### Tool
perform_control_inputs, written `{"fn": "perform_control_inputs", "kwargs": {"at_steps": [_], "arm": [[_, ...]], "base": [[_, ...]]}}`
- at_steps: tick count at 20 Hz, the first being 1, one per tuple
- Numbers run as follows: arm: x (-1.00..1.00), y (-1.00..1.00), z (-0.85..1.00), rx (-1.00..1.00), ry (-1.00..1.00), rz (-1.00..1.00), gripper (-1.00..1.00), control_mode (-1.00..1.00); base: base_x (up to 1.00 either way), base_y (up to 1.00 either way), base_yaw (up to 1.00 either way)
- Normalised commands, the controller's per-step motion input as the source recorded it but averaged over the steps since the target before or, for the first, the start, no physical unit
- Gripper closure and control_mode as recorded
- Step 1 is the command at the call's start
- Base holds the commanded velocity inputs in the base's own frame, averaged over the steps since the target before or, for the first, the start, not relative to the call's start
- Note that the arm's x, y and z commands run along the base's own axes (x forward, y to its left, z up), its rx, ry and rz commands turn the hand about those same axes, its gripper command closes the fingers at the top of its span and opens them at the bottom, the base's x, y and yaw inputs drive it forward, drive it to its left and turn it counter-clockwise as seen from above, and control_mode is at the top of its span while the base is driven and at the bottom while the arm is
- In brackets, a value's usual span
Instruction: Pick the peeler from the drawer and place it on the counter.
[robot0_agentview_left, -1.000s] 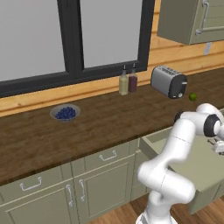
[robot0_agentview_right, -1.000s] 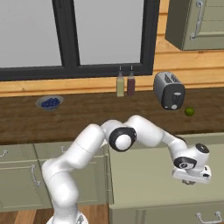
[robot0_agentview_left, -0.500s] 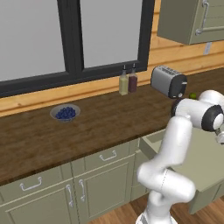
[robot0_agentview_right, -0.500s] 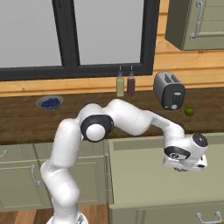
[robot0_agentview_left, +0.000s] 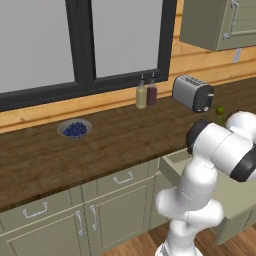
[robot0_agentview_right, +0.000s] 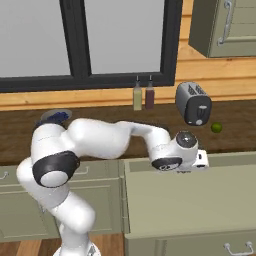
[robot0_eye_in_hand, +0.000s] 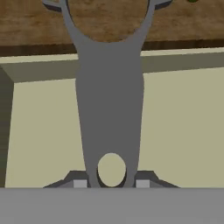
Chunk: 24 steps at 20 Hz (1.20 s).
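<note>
Since a second ago the arm has swung back toward the cabinet line and lifted: the pincer (robot0_agentview_right: 192, 167), which hung low over the right part of the open drawer (robot0_agentview_right: 150, 165), now sits higher, close to the drawer's back wall at the edge of the surface (robot0_agentview_right: 100, 131). The base has not driven; the kitchen lies the same in both base views.

In the hand view the pincer (robot0_eye_in_hand: 109, 183) is pinched tight on the peeler (robot0_eye_in_hand: 109, 100), whose grey body rises between the two tips and forks at the top into a looped head. A small oval hole in its handle sits right between the tips. Behind the peeler lies the pale-green floor of the drawer (robot0_eye_in_hand: 183, 131), then its back wall, then the dark brown wood-grain surface (robot0_eye_in_hand: 26, 22).

Farther back on that surface, a green lime (robot0_agentview_right: 216, 128) lies just right of the toaster (robot0_agentview_right: 194, 102). Two bottles (robot0_agentview_right: 143, 95) stand side by side below the window, and a bowl of blueberries (robot0_agentview_left: 74, 129) sits well to the left.
</note>
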Motion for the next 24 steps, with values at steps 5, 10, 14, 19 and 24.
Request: {"fn": "perform_control_inputs", "kwargs": {"at_steps": [5,10,14,19,24], "arm": [[0.81,1.00,0.70,-0.26,0.09,-0.03,1.00,-1.00],[0.85,0.69,0.11,-0.10,0.38,-0.06,1.00,-1.00],[0.44,0.20,-0.18,0.08,0.25,-0.03,1.00,-1.00],[0.91,0.07,-0.13,0.21,-0.02,-0.05,1.00,-1.00],[1.00,0.42,-0.13,0.18,-0.10,-0.02,-1.00,-1.00]], "base": [[0.00,0.00,0.00],[0.00,0.00,0.00],[0.00,0.00,0.00],[0.00,0.00,0.00],[0.00,0.00,0.00]]}}
